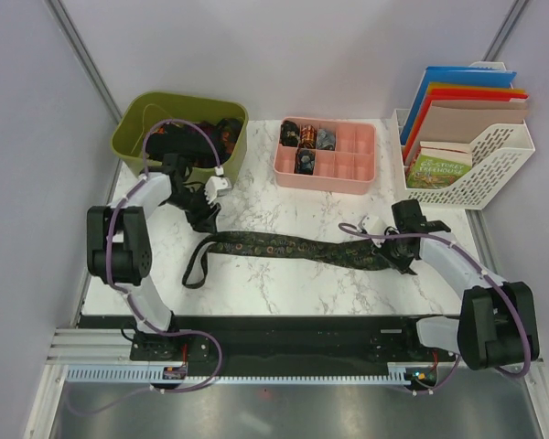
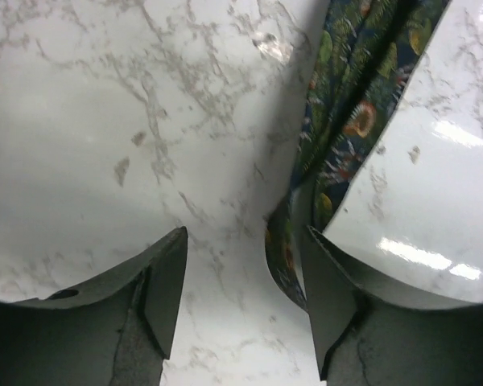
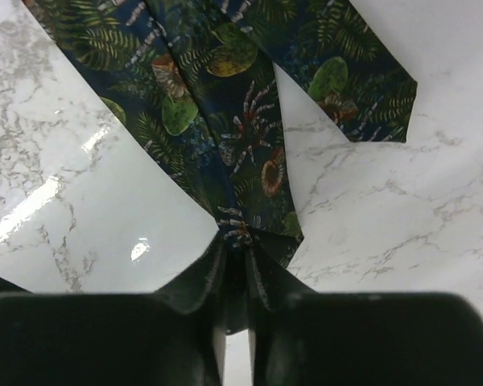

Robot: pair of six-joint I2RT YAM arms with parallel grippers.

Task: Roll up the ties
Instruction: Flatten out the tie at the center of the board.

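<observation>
One dark tie (image 1: pixel 284 247) with a green leaf pattern lies flat across the marble table, folded loop at the left, both ends at the right. My left gripper (image 1: pixel 204 218) hovers by the folded loop. In the left wrist view it (image 2: pixel 247 241) stands open, and a curled edge of the tie (image 2: pixel 346 104) lies just inside the right finger (image 2: pixel 330 305). My right gripper (image 1: pixel 405 263) is at the wide end. In the right wrist view it (image 3: pixel 237 245) is pinched on a fold of the tie (image 3: pixel 217 96). Four rolled ties (image 1: pixel 306 137) sit in the pink tray.
A pink compartment tray (image 1: pixel 357 178) stands at the back centre. A green bin (image 1: pixel 133 137) holding dark fabric is at the back left, close behind my left arm. A white file rack (image 1: pixel 494 174) with folders and a book is at the back right.
</observation>
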